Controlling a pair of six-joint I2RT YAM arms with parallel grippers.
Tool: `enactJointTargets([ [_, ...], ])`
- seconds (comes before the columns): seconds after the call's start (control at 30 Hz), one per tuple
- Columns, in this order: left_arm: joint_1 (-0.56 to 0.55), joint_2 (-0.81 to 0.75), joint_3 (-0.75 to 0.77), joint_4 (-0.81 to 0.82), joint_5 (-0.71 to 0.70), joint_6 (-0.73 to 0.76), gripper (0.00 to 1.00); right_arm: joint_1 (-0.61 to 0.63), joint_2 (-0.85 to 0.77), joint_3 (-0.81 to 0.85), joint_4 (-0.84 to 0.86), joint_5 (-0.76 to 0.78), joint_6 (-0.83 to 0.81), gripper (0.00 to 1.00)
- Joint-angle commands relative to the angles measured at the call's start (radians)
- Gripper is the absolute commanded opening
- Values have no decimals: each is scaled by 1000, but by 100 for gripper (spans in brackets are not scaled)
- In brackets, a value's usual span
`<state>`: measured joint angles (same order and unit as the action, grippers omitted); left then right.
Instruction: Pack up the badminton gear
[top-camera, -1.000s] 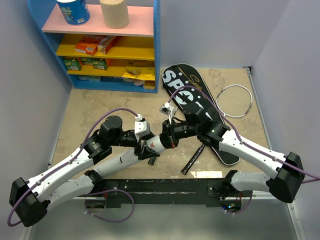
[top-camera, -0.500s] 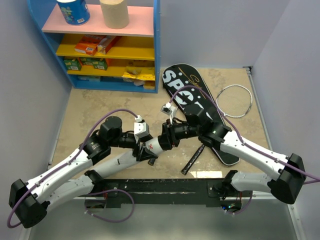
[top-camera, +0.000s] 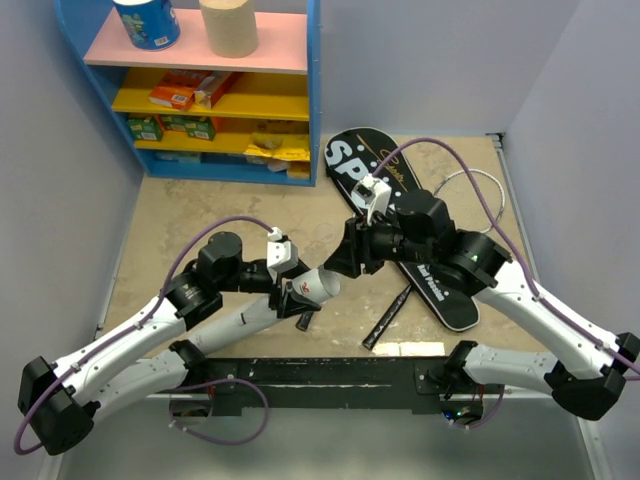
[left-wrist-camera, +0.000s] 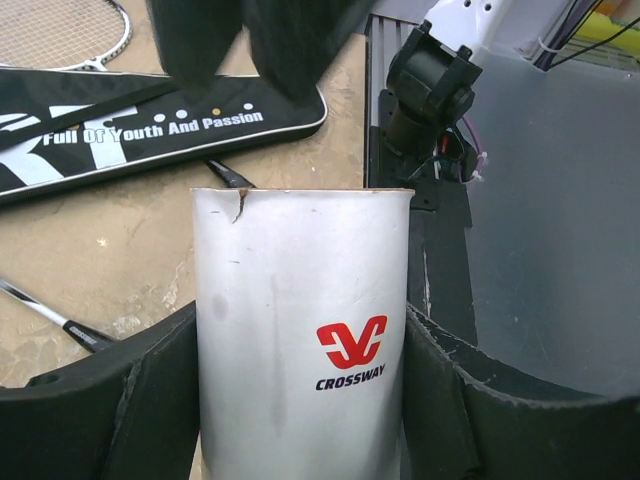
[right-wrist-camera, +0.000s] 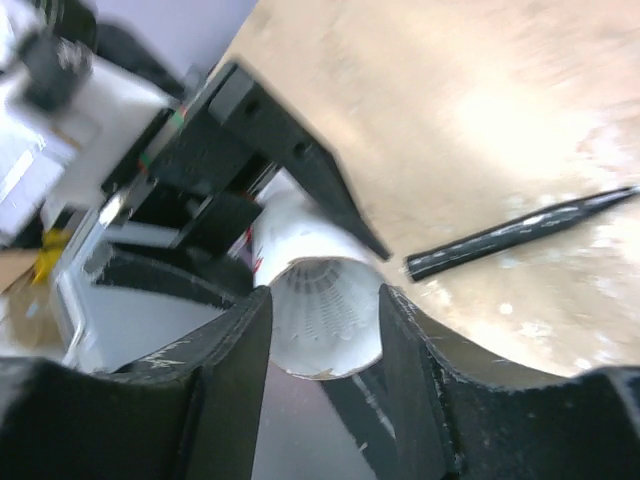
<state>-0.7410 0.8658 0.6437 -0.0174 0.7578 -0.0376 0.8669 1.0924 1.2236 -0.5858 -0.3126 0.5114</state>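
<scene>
Overhead, a tan table between lilac walls; left fingers clamp the tube, right fingers spread.

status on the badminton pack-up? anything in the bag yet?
Nothing looks packed. In hand: left tool grips the white tube; right tool sits at its open end, grip unclear. To do: the SPORT bag lies flat on the table, a racket head beside it and a black handle loose in front.

White tube in left claw
</scene>
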Motion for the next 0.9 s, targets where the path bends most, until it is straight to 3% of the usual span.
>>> enactJointTargets([
  [0.0,-6,9,37,43,-5,5,8,-19,-11,109,-173,295,7,52],
  [0.23,-6,7,39,39,-25,5,8,-86,23,120,-244,506,41,55],
  [0.43,-6,15,36,42,-34,5,8,-152,14,53,-165,420,26,56],
  [0.53,-4,19,37,45,-32,2,8,-166,24,1,-135,443,13,62],
  [0.87,-4,-22,34,40,-123,4,8,-193,268,-36,32,524,-10,61],
])
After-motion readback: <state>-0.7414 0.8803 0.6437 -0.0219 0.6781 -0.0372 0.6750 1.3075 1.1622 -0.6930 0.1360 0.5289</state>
